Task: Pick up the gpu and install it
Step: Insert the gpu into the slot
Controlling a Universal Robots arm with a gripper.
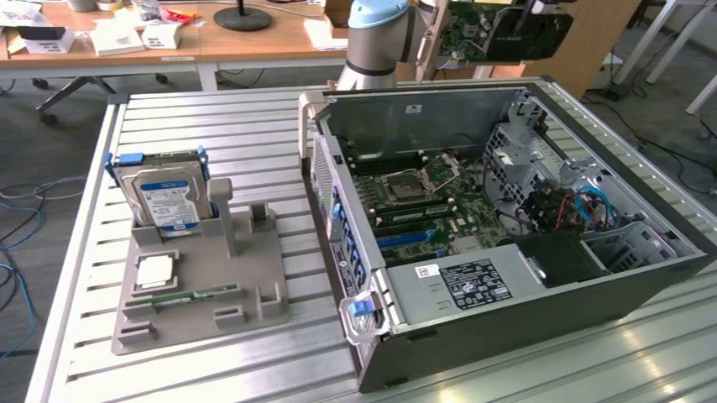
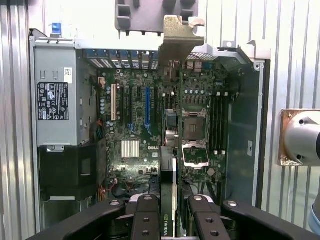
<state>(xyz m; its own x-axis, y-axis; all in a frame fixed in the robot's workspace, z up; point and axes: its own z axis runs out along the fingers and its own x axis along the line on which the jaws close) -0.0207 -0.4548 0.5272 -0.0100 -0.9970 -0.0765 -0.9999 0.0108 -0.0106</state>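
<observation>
A slatted metal table (image 1: 224,109) is carrying the open computer case (image 1: 627,277), and I am seeing the arm (image 1: 375,34) hanging above the case's far end. The gripper (image 2: 170,207) is pinching the gpu (image 2: 181,35) edge-on between its fingers (image 2: 145,215), high over the motherboard (image 2: 135,115) and clear of it. A hard drive (image 1: 168,197) is standing in the gray holder (image 1: 258,269) beside the case.
</observation>
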